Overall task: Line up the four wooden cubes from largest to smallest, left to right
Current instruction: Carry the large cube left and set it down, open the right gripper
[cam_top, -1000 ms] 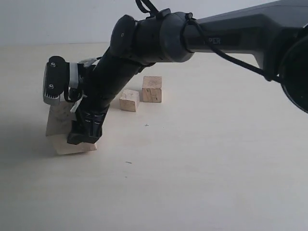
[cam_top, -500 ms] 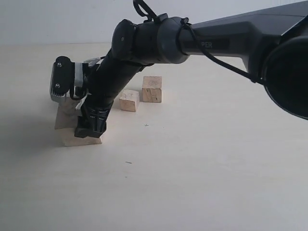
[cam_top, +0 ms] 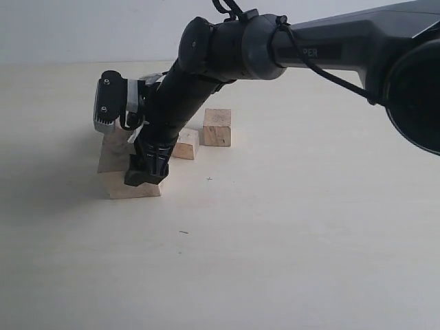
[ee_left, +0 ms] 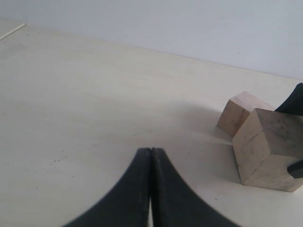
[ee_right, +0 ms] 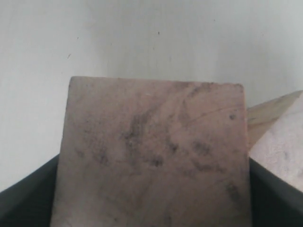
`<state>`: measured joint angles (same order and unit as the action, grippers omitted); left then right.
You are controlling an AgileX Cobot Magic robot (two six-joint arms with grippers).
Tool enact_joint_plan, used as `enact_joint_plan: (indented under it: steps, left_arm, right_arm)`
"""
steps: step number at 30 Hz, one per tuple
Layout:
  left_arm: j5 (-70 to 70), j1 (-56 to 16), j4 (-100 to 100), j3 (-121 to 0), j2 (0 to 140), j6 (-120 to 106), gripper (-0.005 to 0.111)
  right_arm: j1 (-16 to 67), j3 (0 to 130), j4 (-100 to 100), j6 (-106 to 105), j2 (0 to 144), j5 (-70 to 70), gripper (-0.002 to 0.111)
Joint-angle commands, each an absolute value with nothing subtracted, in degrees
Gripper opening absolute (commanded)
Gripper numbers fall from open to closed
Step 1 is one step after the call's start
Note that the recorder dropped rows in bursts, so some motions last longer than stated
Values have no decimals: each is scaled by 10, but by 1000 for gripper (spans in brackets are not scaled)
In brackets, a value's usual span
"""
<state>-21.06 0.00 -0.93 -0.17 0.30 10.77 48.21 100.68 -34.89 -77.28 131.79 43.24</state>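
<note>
A large pale cube (cam_top: pixel 132 188) with greyish mottling sits low at the table on the left, with my right gripper (cam_top: pixel 146 177) shut on it. In the right wrist view its mottled face (ee_right: pixel 151 156) fills the space between the dark fingers (ee_right: pixel 23 198). To its right stand a small pale cube (cam_top: pixel 184 143) and a darker tan cube (cam_top: pixel 216 127). Another cube (ee_right: pixel 279 137) shows right beside the held one; which it is I cannot tell. The left wrist view shows the held cube (ee_left: pixel 267 149) and one behind it (ee_left: pixel 239 113). My left gripper (ee_left: pixel 150 151) is shut on nothing.
The right arm (cam_top: pixel 227 48) reaches across from the upper right and hides the table behind it. Pale tabletop (cam_top: pixel 289 240) stretches bare to the front and right. A plain wall (cam_top: pixel 82 27) runs along the back.
My right gripper has moved the large cube rightwards, closer to the two smaller cubes. Those two cubes have stayed put.
</note>
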Motion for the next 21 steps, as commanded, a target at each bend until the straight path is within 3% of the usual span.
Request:
enact_joint_plan:
  steps: [1, 2, 4, 6, 8, 21]
  left_arm:
    - [-205, 1, -7, 0, 0, 104, 0]
    - [-205, 1, -7, 0, 0, 104, 0]
    - [-205, 1, -7, 0, 0, 104, 0]
    - [-205, 1, -7, 0, 0, 104, 0]
    - [-205, 1, -7, 0, 0, 104, 0]
    - [-205, 1, -7, 0, 0, 104, 0]
  right_arm:
    - [480, 1008, -344, -781, 1317, 439, 16]
    - [480, 1008, -344, -781, 1317, 439, 22]
    - [480, 1008, -346, -778, 1316, 439, 54]
    - [480, 1008, -352, -778, 1313, 438, 79]
    - [480, 1008, -356, -776, 1308, 436, 90]
    - [480, 1008, -360, -645, 1228, 379, 91]
